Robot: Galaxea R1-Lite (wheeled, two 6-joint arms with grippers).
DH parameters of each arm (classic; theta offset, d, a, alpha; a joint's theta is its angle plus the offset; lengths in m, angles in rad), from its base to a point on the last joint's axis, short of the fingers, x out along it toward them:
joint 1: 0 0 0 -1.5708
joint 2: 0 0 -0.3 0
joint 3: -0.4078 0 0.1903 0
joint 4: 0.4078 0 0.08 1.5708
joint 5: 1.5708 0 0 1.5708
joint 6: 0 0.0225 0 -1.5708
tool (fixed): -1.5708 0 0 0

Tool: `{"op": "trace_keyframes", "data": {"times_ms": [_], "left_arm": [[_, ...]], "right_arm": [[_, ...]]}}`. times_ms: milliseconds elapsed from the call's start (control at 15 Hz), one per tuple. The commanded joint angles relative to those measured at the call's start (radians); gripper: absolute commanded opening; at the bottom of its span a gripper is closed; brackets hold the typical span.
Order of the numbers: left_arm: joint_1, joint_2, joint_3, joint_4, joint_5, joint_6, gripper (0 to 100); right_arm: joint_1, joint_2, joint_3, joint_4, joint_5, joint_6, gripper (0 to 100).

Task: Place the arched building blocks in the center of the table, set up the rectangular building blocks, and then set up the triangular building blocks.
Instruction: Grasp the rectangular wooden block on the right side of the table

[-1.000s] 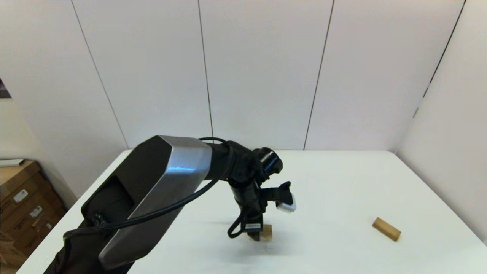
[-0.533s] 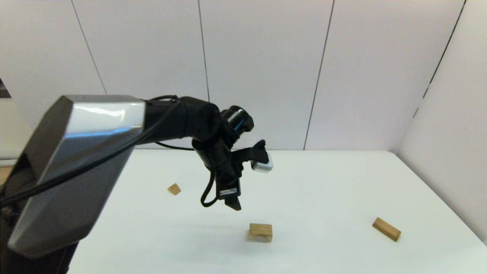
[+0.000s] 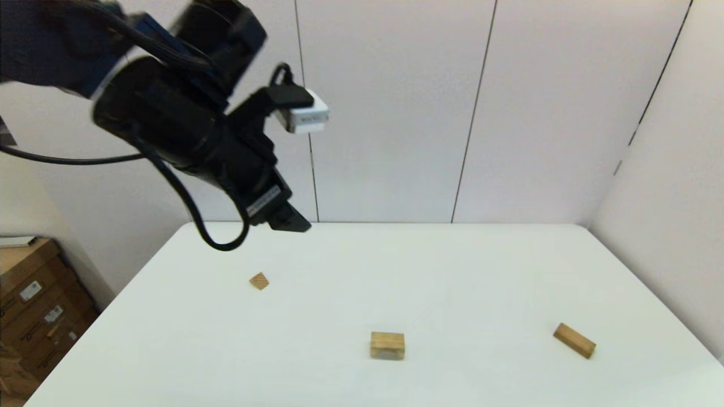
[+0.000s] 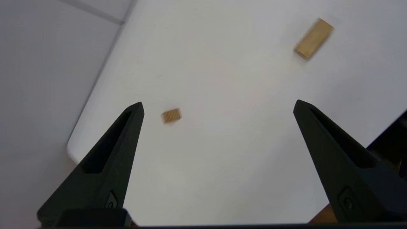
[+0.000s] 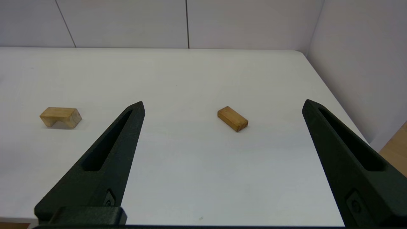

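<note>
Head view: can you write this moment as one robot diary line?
left gripper: open, raised | light wooden arched block: table centre, free | tan wooden bar: lying flat

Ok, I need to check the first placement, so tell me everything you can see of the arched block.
The arched block is light, pale-grained wood, bridge-shaped, with a cut-out in its underside. It stands on its two feet, notch down, near the middle of the white table. Only the tabletop touches it; no gripper is near. The right wrist view shows its flat top and one end face.
</note>
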Motion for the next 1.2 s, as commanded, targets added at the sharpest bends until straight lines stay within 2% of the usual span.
{"op": "trace_keyframes", "data": {"times_ms": [67, 267, 533, 667, 800, 1067, 1200], "left_arm": [[0.12, -0.477, 0.251, -0.002, 0.159, -0.119, 100], [0.227, -0.777, 0.459, -0.021, 0.159, -0.07, 100], [0.342, -1.145, 0.765, -0.099, 0.162, -0.099, 100], [0.376, -1.309, 0.912, -0.167, 0.157, -0.094, 100], [0.381, -1.453, 1.042, -0.18, 0.157, -0.093, 100], [0.382, -1.533, 1.118, -0.197, 0.157, -0.143, 100], [0.451, -1.531, 1.108, -0.196, 0.157, -0.159, 100]], "right_arm": [[0.0, 0.0, 0.0, -0.001, 0.001, 0.0, 100], [0.0, 0.0, 0.0, -0.001, 0.001, 0.0, 100], [0.0, 0.0, 0.0, -0.001, 0.001, 0.0, 100], [0.0, 0.0, 0.0, -0.001, 0.001, 0.0, 100], [0.0, 0.0, 0.0, -0.001, 0.001, 0.0, 100], [0.0, 0.0, 0.0, -0.001, 0.001, 0.0, 100], [0.0, 0.0, 0.0, -0.001, 0.001, 0.0, 100]]}}
